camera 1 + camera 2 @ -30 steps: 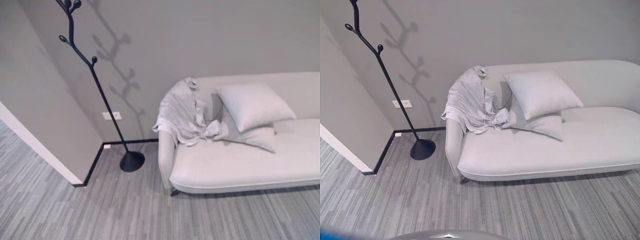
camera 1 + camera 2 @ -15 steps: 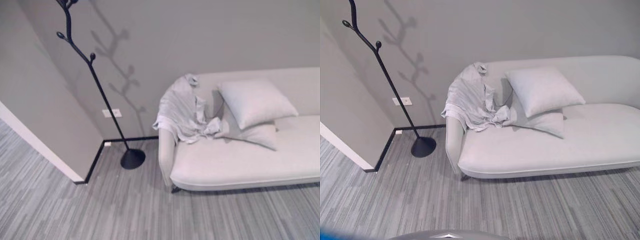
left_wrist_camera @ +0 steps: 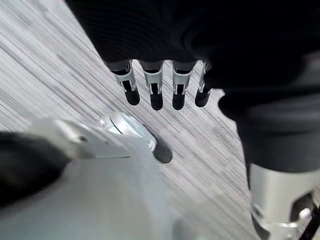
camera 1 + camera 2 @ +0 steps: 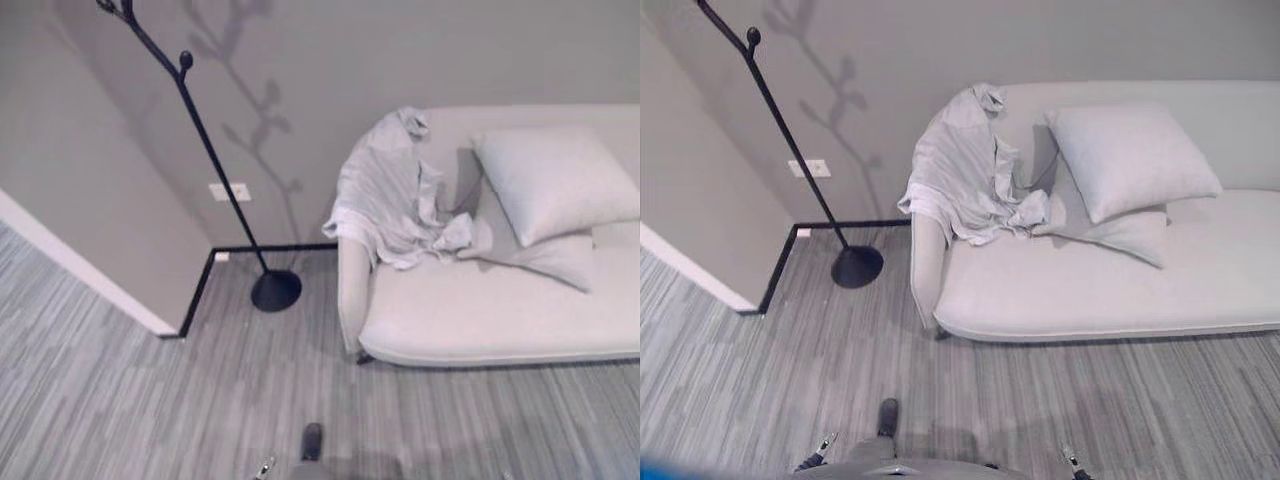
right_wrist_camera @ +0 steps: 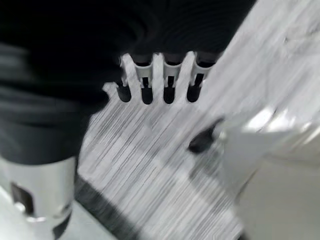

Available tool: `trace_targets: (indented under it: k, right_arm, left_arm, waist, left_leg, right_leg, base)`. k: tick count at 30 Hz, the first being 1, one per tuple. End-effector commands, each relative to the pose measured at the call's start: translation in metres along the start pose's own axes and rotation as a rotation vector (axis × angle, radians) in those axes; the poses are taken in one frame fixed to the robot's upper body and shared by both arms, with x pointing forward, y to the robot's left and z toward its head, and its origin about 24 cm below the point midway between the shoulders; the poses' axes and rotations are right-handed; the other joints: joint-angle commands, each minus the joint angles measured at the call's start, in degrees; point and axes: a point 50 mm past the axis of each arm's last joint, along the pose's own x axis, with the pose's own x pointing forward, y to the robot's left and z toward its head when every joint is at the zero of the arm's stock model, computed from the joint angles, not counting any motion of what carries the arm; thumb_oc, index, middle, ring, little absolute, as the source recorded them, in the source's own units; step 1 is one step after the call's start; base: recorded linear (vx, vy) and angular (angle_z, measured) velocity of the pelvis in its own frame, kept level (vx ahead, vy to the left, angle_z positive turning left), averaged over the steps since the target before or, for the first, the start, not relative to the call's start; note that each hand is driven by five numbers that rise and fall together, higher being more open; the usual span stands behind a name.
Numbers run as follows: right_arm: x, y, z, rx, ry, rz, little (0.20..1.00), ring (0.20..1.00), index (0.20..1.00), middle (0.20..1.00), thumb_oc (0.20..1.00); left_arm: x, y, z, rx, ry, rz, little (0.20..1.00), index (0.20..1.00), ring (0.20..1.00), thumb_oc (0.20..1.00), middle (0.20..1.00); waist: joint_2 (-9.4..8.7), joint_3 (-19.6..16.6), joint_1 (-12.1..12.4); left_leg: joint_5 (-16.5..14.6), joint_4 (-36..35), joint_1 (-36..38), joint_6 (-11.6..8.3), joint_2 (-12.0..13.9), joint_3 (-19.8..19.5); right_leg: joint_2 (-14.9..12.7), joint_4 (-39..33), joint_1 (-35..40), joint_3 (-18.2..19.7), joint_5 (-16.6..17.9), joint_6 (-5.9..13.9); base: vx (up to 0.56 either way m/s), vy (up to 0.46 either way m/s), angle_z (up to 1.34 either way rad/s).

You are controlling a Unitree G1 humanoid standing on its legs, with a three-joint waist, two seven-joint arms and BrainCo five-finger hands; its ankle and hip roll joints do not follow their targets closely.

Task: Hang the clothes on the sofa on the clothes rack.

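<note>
Clothes point(image 4: 390, 195): one grey piece hangs over the arm of one pale sofa point(image 4: 480, 315), beside two pillows point(image 4: 555, 180). One black clothes rack point(image 4: 205, 150) stands bare near the wall. Left robot hand point(image 3: 155, 82) and right robot hand point(image 5: 155, 82) hang over the floor, fingers straight, holding nothing.

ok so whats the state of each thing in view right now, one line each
light grey crumpled garment: draped over the sofa's arm and backrest, not hung yet
tall black branch-shaped clothes rack: standing on its round base, the hooks in view bare
pale cushioned sofa: garment and pillows on it
two light grey square pillows: stacked, leaning on the backrest
left hand: open, holding nothing
right hand: open, holding nothing
</note>
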Motion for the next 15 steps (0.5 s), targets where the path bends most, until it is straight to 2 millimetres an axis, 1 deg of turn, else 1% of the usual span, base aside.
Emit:
trace_targets:
  k: [1, 2, 4, 5, 6, 7, 8, 9, 10, 11, 12, 13, 14, 15]
  right_arm:
    - [0.000, 0.028, -0.024, -0.017, 0.081, 0.061, 1.000, 1.000, 1.000, 1.000, 1.000]
    - [0.000, 0.034, -0.021, -0.021, 0.067, 0.078, 1.000, 1.000, 1.000, 1.000, 1.000]
    - [0.000, 0.046, -0.013, -0.043, 0.032, 0.117, 1.000, 1.000, 1.000, 1.000, 1.000]
    - [0.000, 0.051, -0.010, -0.051, 0.015, 0.135, 1.000, 1.000, 1.000, 1.000, 1.000]
    - [-0.001, 0.059, -0.003, -0.070, -0.016, 0.163, 1.000, 1.000, 1.000, 1.000, 1.000]
    - [-0.001, 0.059, -0.003, -0.071, -0.016, 0.162, 1.000, 1.000, 1.000, 1.000, 1.000]
    - [-0.001, 0.063, -0.002, -0.091, -0.026, 0.176, 1.000, 1.000, 1.000, 1.000, 1.000]
    - [-0.001, 0.066, -0.001, -0.105, -0.033, 0.182, 1.000, 1.000, 1.000, 1.000, 1.000]
    - [-0.001, 0.068, -0.001, -0.121, -0.040, 0.187, 1.000, 1.000, 1.000, 1.000, 1.000]
    - [-0.001, 0.069, -0.003, -0.134, -0.040, 0.191, 1.000, 1.000, 1.000, 1.000, 1.000]
    - [-0.001, 0.067, -0.004, -0.144, -0.036, 0.190, 1.000, 1.000, 1.000, 1.000, 1.000]
    - [-0.001, 0.065, -0.005, -0.152, -0.035, 0.184, 1.000, 1.000, 1.000, 1.000, 1.000]
    - [-0.001, 0.064, -0.005, -0.154, -0.033, 0.181, 1.000, 1.000, 1.000, 1.000, 1.000]
    - [-0.001, 0.063, -0.005, -0.153, -0.035, 0.179, 1.000, 1.000, 1.000, 1.000, 1.000]
  left_arm:
    - [0.002, -0.018, 0.041, 0.124, -0.142, -0.053, 1.000, 1.000, 1.000, 1.000, 1.000]
    - [0.002, -0.020, 0.044, 0.196, -0.152, -0.062, 1.000, 1.000, 1.000, 1.000, 1.000]
    - [0.002, -0.022, 0.043, 0.282, -0.151, -0.068, 1.000, 1.000, 1.000, 1.000, 1.000]
    - [0.002, -0.023, 0.043, 0.314, -0.146, -0.075, 1.000, 1.000, 1.000, 1.000, 1.000]
    - [0.002, -0.023, 0.040, 0.371, -0.137, -0.082, 1.000, 1.000, 1.000, 1.000, 1.000]
    - [0.002, -0.023, 0.040, 0.371, -0.137, -0.083, 1.000, 1.000, 1.000, 1.000, 1.000]
    - [0.002, -0.021, 0.038, 0.382, -0.129, -0.077, 1.000, 1.000, 1.000, 1.000, 1.000]
    - [0.002, -0.021, 0.038, 0.385, -0.127, -0.074, 1.000, 1.000, 1.000, 1.000, 1.000]
    - [0.002, -0.019, 0.039, 0.398, -0.128, -0.069, 1.000, 1.000, 1.000, 1.000, 1.000]
    - [0.002, -0.017, 0.036, 0.399, -0.117, -0.065, 1.000, 1.000, 1.000, 1.000, 1.000]
    - [0.002, -0.015, 0.034, 0.409, -0.107, -0.062, 1.000, 1.000, 1.000, 1.000, 1.000]
    - [0.002, -0.012, 0.033, 0.413, -0.104, -0.058, 1.000, 1.000, 1.000, 1.000, 1.000]
    - [0.002, -0.011, 0.032, 0.423, -0.100, -0.061, 1.000, 1.000, 1.000, 1.000, 1.000]
    - [0.002, -0.010, 0.033, 0.425, -0.101, -0.062, 1.000, 1.000, 1.000, 1.000, 1.000]
  waist:
    - [-4.24, -3.59, 0.70]
    - [-4.77, -3.74, 0.82]
    - [-4.94, -3.80, 0.68]
    - [-4.80, -3.65, 0.56]
    - [-4.30, -2.99, 0.14]
    - [-4.31, -2.95, 0.21]
    - [-3.79, -2.47, 0.21]
    - [-3.19, -2.12, 0.16]
    - [-2.59, -1.82, 0.32]
    - [-2.04, -1.60, 0.15]
    - [-1.71, -1.63, -0.23]
    - [-1.25, -1.69, -0.75]
    - [-0.57, -1.68, -1.25]
    - [-0.39, -1.28, -1.61]
  left_leg:
    - [-0.31, 0.42, -5.64, 0.81, -1.57, -1.59]
    - [-1.23, 1.15, -5.70, 1.65, -2.70, -0.74]
    - [-2.63, 1.52, -4.81, 3.30, -4.43, -0.05]
    - [-3.14, 1.49, -4.18, 3.97, -5.16, -0.02]
    - [-4.41, 1.55, -2.60, 5.48, -6.75, 0.38]
    - [-4.43, 1.54, -2.55, 5.51, -6.77, 0.46]
    - [-4.86, 1.26, -1.53, 6.31, -7.30, 0.65]
    - [-5.21, 0.92, -0.51, 6.95, -7.39, 0.80]
    - [-5.72, 0.55, 0.52, 7.29, -7.41, 1.32]
    - [-6.19, 0.06, 1.95, 7.53, -7.30, 1.57]
    - [-6.63, -0.52, 3.36, 7.63, -7.27, 1.86]
    - [-6.97, -1.12, 4.47, 7.51, -6.97, 2.02]
    - [-7.25, -1.27, 5.12, 7.29, -6.27, 2.04]
    - [-7.44, -1.27, 5.68, 7.07, -6.06, 2.16]
  right_leg:
    - [-7.90, 0.70, -2.03, 0.92, 6.34, 3.86]
    - [-9.23, 2.13, -2.77, 1.05, 8.81, 4.48]
    - [-10.82, 5.35, -4.55, 2.02, 12.81, 4.85]
    - [-11.23, 7.29, -5.35, 2.02, 14.40, 4.63]
    - [-12.55, 13.12, -7.71, 2.47, 20.00, 4.29]
    - [-12.58, 13.20, -7.76, 2.58, 19.98, 4.32]
    - [-13.68, 16.23, -9.20, 2.09, 22.83, 3.78]
    - [-14.53, 18.80, -10.38, 0.92, 24.18, 2.95]
    - [-15.33, 19.97, -10.91, -1.26, 24.25, 2.55]
    - [-15.53, 21.38, -11.62, -2.97, 23.40, 2.18]
    - [-14.28, 21.35, -12.27, -4.17, 21.41, 1.81]
    - [-11.42, 20.47, -13.26, -4.70, 17.32, 1.05]
    - [-7.98, 19.22, -14.58, -4.97, 11.91, 0.21]
    - [-5.45, 17.50, -15.25, -5.24, 9.10, 0.22]
  base:
    - [0.26, 0.288, -0.42]
    - [0.21, 0.266, -0.28]
    - [0.20, 0.275, -0.16]
    - [0.23, 0.368, -0.12]
    - [0.14, 0.254, -0.08]
    - [0.16, 0.286, -0.02]
    - [0.11, 0.178, 0.05]
    - [0.18, 0.251, 0.02]
    - [0.17, 0.218, -0.01]
    - [0.20, 0.190, -0.10]
    - [0.21, 0.146, -0.25]
    - [0.21, 0.090, -0.32]
    - [0.19, 0.035, -0.51]
    - [0.16, -0.009, -0.44]
